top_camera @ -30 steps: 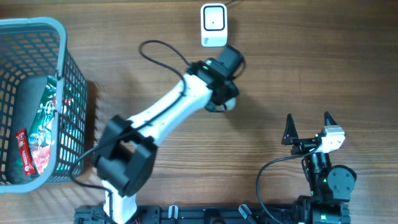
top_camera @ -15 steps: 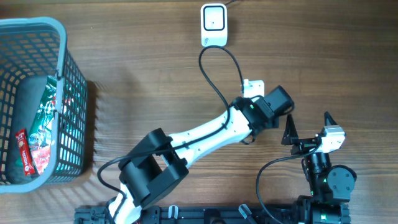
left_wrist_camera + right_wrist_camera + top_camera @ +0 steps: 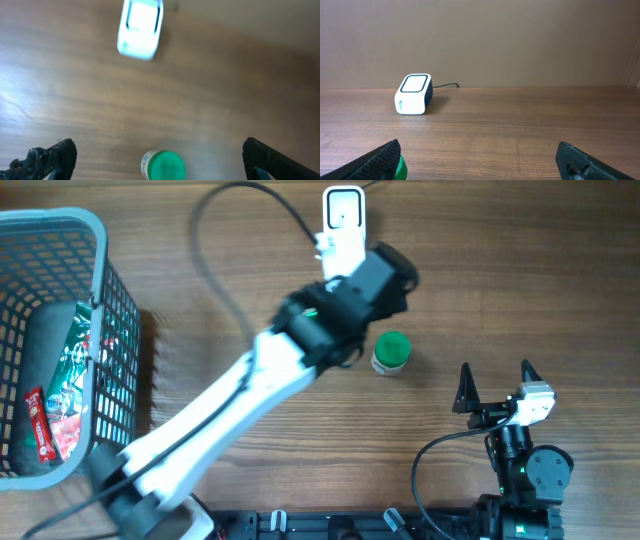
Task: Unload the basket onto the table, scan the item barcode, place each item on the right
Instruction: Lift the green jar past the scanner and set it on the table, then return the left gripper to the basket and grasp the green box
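Note:
The item, a small white jar with a green lid (image 3: 390,352), rests on the wooden table, free of both grippers. The white barcode scanner (image 3: 343,220) sits at the table's far edge. In the left wrist view my left gripper (image 3: 159,148) is open and raised above the table. The jar (image 3: 165,165) shows low between its fingers, untouched, and the scanner (image 3: 141,27) lies beyond. My right gripper (image 3: 496,375) stands open and empty to the right of the jar. Its wrist view shows the scanner (image 3: 413,94) ahead and the lid (image 3: 399,168) behind its left finger.
A grey-blue mesh basket (image 3: 60,225) stands at the left edge with several packets (image 3: 60,390) inside. The left arm's black cable (image 3: 250,195) loops over the far table. The blurred left arm (image 3: 230,405) crosses the middle diagonally.
My left gripper has opened and let go of the jar, which now sits on the table. The left arm swung right, then back up toward the scanner. The right arm has not moved.

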